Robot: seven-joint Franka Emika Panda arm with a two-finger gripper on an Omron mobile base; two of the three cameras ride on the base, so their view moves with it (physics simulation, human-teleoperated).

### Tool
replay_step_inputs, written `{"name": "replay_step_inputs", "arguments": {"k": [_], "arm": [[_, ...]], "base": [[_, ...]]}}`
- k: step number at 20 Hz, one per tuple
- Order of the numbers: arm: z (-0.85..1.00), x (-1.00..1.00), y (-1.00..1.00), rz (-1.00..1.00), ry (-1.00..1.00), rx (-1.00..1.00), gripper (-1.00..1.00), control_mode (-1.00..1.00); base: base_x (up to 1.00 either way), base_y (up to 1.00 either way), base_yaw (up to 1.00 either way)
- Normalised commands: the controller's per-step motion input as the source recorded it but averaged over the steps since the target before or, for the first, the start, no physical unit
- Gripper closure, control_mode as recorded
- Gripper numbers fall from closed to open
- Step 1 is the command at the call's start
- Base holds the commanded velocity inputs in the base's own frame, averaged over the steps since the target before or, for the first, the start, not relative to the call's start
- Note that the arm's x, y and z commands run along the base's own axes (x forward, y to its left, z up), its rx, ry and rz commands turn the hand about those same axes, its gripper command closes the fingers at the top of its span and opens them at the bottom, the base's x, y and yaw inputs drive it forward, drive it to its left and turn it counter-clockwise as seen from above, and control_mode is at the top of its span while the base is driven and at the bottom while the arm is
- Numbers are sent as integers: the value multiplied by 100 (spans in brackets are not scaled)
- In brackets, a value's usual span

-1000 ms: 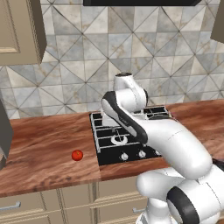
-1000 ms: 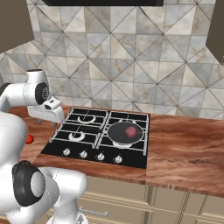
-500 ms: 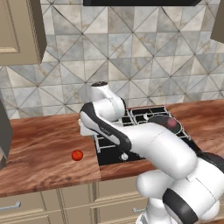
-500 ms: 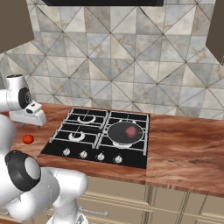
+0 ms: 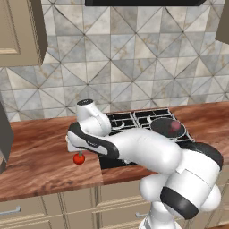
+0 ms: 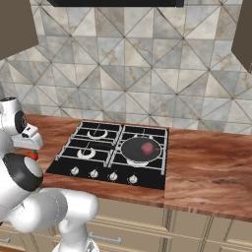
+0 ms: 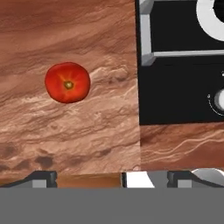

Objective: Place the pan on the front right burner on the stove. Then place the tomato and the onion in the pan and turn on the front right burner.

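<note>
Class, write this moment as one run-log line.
phase: reaching for tomato | small glossy red tomato: on wooden counter, left of stove | end effector: above counter, open, empty | dull purplish-pink onion: in frying pan

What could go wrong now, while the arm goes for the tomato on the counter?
1. In the hand view the tomato lies off to one side of the tool, not between its tips; closing from here could miss it.
2. The tomato is round and sits on bare counter beside the stove; a nudge could roll it away.
3. The pan already holds the onion, so a careless drop may knock it.
</note>
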Motion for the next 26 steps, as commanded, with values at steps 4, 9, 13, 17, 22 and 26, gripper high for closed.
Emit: {"name": "replay_step_inputs", "arguments": {"k": [4,9,13,17,22,26], "arm": [[-36,18,41,5,1,0,-100,-100],[-45,31,16,3,6,4,-100,-100],[-42,48,7,1,7,4,-100,-100],[-33,41,16,2,3,2,-100,-100],[-28,43,17,1,2,2,-100,-100],[-22,44,16,1,2,1,-100,-100]], "base": [[0,0,0],[0,0,0],[0,0,0],[0,0,0],[0,0,0],[0,0,0]]}}
